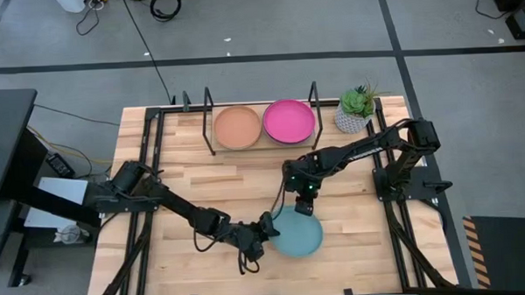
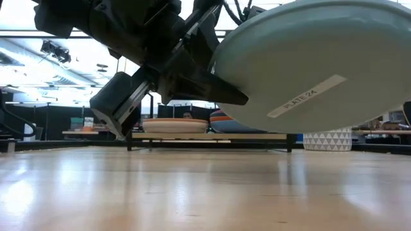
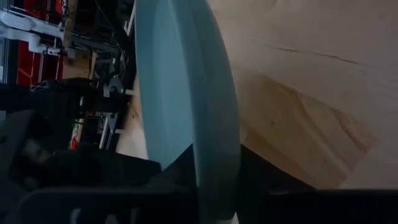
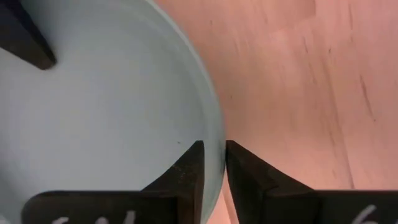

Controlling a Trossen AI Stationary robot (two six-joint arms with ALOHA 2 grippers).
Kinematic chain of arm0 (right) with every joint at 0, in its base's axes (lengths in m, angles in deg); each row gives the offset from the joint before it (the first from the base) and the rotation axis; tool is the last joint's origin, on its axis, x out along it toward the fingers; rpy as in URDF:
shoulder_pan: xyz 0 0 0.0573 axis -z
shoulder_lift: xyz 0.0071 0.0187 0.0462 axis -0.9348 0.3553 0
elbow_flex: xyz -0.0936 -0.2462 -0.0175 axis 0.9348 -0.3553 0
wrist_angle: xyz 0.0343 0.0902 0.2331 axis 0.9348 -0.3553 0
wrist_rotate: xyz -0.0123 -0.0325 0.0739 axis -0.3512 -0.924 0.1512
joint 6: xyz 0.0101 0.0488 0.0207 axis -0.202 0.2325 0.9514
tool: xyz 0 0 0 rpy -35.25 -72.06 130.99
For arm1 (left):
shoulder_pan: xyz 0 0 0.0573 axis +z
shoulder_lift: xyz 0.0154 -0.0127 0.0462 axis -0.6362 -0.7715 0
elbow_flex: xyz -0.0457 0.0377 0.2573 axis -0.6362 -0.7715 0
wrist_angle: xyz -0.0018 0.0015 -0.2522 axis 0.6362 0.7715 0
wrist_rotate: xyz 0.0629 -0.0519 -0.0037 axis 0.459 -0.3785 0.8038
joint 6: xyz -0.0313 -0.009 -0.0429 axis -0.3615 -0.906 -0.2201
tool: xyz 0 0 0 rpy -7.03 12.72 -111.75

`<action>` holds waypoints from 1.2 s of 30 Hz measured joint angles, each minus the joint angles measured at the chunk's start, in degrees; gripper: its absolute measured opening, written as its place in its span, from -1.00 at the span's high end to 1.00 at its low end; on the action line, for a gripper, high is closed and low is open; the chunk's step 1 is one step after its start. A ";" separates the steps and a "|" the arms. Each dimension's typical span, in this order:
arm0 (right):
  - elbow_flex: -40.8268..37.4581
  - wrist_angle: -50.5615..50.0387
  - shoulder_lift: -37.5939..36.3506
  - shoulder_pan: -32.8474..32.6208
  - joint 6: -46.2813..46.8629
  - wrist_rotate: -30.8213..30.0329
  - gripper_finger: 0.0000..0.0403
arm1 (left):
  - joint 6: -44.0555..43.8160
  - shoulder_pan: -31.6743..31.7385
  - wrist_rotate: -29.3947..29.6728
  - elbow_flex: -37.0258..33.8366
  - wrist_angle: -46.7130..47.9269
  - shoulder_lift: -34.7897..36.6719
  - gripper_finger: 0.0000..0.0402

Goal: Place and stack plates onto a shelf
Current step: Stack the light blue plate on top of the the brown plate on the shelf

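Pincers at both edges of the light teal plate

Pincers meet at one plate near the front of the surface (image 1: 159,182), the wide light-wood top in the lower middle of the high view. On its far side stands the shelf (image 1: 262,147), a low plank between thin black uprights, and two plates lie on it side by side: the tan plate (image 1: 236,127) to the left and the pink plate (image 1: 289,121) to the right, their rims just about touching. A potted plant (image 1: 356,109) in a white patterned pot sits just beside the shelf's right end.

The light teal plate (image 1: 298,234) is well apart from the shelf, toward the front edge. In the low view it is tilted and off the wood, its underside turned to the camera with a white label strip on it.

The left arm reaches in from the left, and the left pincer (image 1: 264,228) is at the plate's left rim. In the left wrist view its dark fingers (image 3: 180,171) stand on either side of the rim, clenched on the plate.

The right arm comes down from the right side, and the right pincer (image 1: 303,206) is at the plate's far rim. The right wrist view shows one finger (image 4: 186,168) over the inside of the plate and the other outside the rim, a thin gap showing between them; whether they press the rim I cannot tell.
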 joint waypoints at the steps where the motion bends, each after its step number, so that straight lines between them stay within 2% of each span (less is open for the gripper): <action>1: 0.75 -1.10 -0.11 0.11 -0.55 0.16 0.64 | 0.00 0.00 0.03 0.00 -0.01 0.00 0.65; 4: 3.57 -5.50 -1.05 0.54 -2.31 -1.41 0.60 | -0.09 -0.10 0.14 0.00 0.11 0.00 0.67; 13: 11.13 -16.32 -8.65 1.06 -3.83 -12.76 0.58 | -1.11 -0.93 1.97 0.00 0.98 0.00 0.69; 18: 12.36 -17.53 -16.16 -1.09 -2.84 -20.32 0.58 | -0.31 -2.22 11.32 -0.03 4.42 0.43 0.69; 24: 11.80 -16.80 -23.06 -6.66 -0.33 -33.75 0.58 | -2.69 -2.85 22.05 0.00 11.87 3.08 0.69; 31: 10.22 -17.08 -24.74 -14.09 2.99 -41.31 0.58 | -13.69 -1.74 36.38 -0.04 28.15 10.31 0.69; 36: 8.68 -16.30 -23.19 -17.36 3.92 -44.04 0.58 | -23.80 2.15 39.81 0.04 40.68 14.45 0.69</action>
